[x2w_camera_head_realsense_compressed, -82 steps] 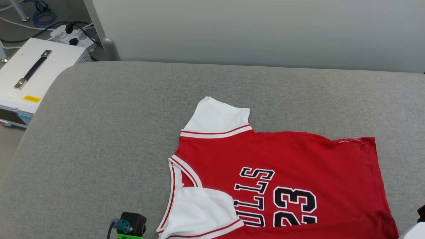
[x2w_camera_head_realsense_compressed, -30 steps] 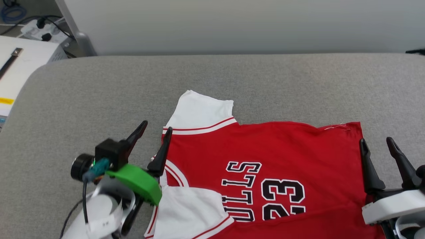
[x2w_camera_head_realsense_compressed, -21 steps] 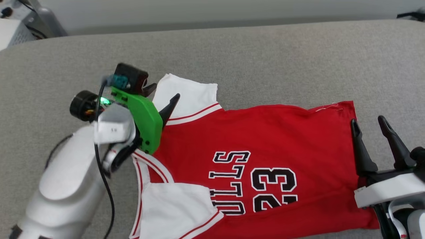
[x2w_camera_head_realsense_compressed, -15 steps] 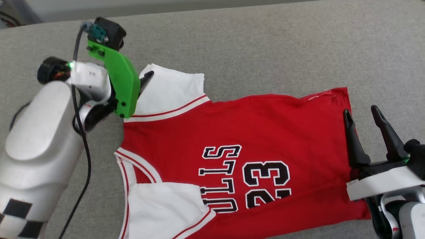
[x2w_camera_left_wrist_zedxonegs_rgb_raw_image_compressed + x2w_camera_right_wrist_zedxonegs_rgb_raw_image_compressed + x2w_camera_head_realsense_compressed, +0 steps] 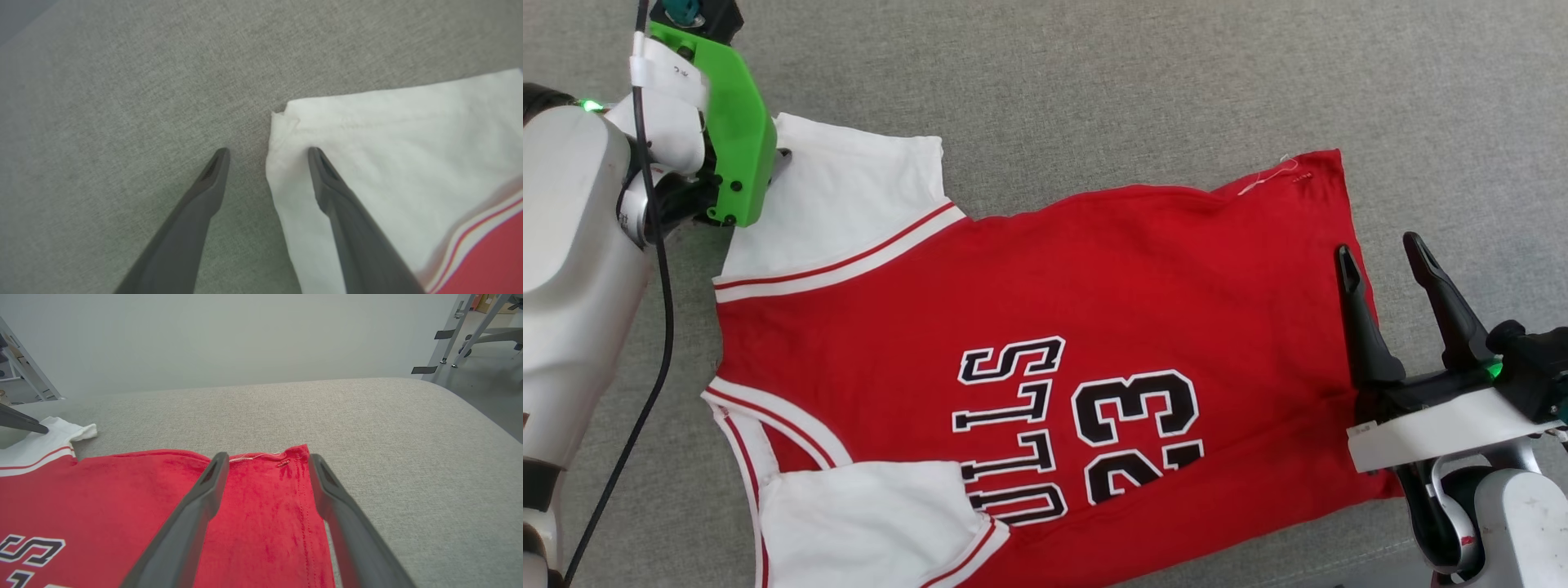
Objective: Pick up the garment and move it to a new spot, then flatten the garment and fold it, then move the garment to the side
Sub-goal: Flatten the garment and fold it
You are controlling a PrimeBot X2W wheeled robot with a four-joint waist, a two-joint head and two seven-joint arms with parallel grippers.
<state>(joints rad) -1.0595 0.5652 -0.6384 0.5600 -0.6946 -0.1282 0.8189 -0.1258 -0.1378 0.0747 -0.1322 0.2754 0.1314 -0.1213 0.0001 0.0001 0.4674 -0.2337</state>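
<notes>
The garment [image 5: 1094, 278] is lying flat, lettering up, on the grey cushion [image 5: 1094, 73]. I am holding my left gripper [image 5: 267, 153] spread across the corner of the white sleeve [image 5: 388, 134], one finger over sleeve, one over cushion. My right gripper [image 5: 1376, 247], also spread and empty, is hanging over the hem [image 5: 310, 522].

The red garment [image 5: 1192, 269] bears black "ULLS"; beside it, "23".

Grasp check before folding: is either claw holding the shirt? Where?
Nothing is held. The left claw is open across the edge of the white sleeve; the right claw is open over the shirt, at its hem.
</notes>
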